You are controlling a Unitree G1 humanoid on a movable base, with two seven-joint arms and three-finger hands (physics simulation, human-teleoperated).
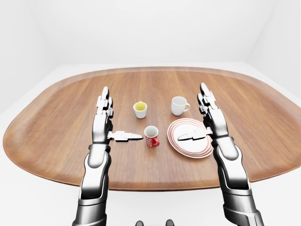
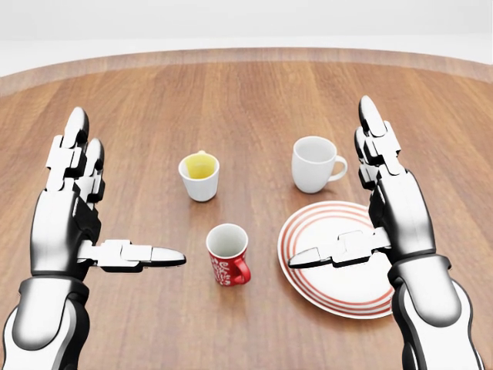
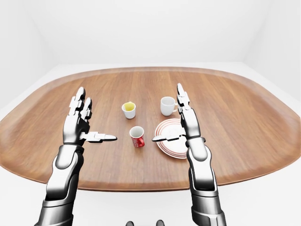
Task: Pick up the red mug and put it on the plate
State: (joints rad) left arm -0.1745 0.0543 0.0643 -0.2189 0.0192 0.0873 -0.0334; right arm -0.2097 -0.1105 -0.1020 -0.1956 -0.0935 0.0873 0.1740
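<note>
Wooden table [image 1: 56, 127] fills most of the left-eye view, a rectangular top against white walls.

Both arms reach in from the bottom edge of the head view. Left hand [image 2: 73, 204] sits at mid-left, right hand [image 2: 385, 204] at mid-right. Both are spread wide: fingers pointing toward the top of the frame, thumb sticking out sideways toward frame centre. Neither holds or touches anything visible.

Plate [image 2: 316, 285], white with red rings, lies lower right of centre in the head view. The right hand's thumb [image 2: 331, 250] overlaps its upper-left part in the picture; cannot tell whether it touches or hovers over it.

White mug [image 2: 314, 163] stands above the plate, upper right of centre, handle toward the right hand and near its fingers.

Red mug [image 2: 228, 254] stands upright just below centre, white inside, handle at its lower right. It sits between the two thumbs: left thumb tip [image 2: 171, 259] is near its left side with a clear gap, right thumb tip lies to its right, also apart. Plate rim is just beside its handle.

Small white cup [image 2: 199, 176] with yellow contents stands above the red mug, left of the white mug.
</note>
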